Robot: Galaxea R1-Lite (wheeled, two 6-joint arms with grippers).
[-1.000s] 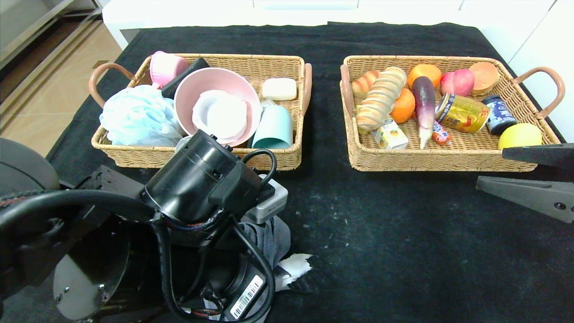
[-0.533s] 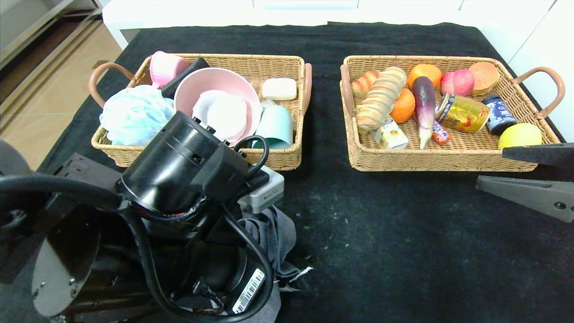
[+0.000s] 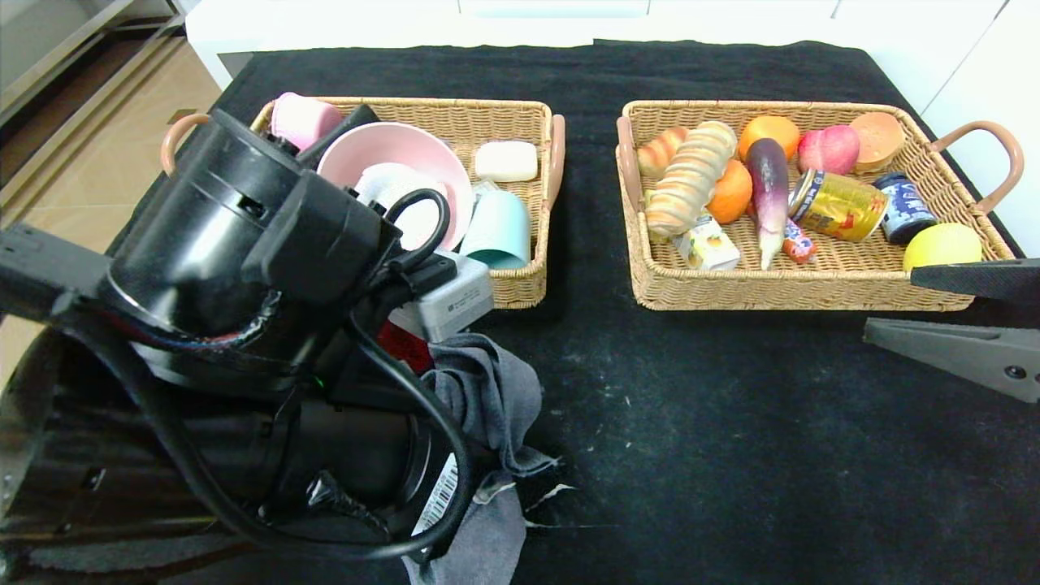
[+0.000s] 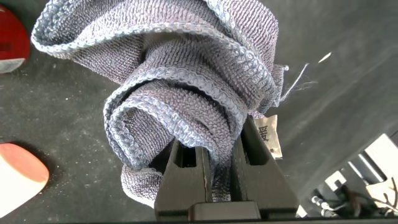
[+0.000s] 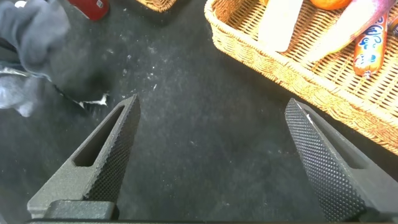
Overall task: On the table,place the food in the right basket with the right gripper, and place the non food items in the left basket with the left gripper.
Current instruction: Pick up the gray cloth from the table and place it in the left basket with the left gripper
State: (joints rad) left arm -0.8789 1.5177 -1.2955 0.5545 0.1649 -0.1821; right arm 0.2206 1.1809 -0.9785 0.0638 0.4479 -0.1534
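The grey cloth (image 4: 186, 81) hangs bunched from my left gripper (image 4: 214, 155), which is shut on it; its white tag (image 4: 270, 134) shows beside one finger. In the head view the cloth (image 3: 487, 390) dangles under the raised left arm, in front of the left basket (image 3: 520, 284). A red can (image 3: 404, 345) peeks out beside the arm's grey box. The bread roll (image 3: 691, 179), yellow can (image 3: 838, 205) and peach (image 3: 830, 149) lie in the right basket (image 3: 796, 292). My right gripper (image 5: 212, 104) stands open and empty over the black table (image 3: 731, 447), near that basket's front right corner.
The left basket holds a pink bowl (image 3: 390, 154), a mint cup (image 3: 497, 231), a soap bar (image 3: 505, 160) and more. An eggplant (image 3: 768, 195), oranges and a blue can (image 3: 903, 207) share the right basket. A salmon-red rounded thing (image 4: 18, 177) lies on the cloth-covered table below the left gripper.
The left arm has risen and swung back toward the left basket, lifting the grey cloth off the table. The red can now shows beside it. The right arm has not moved.
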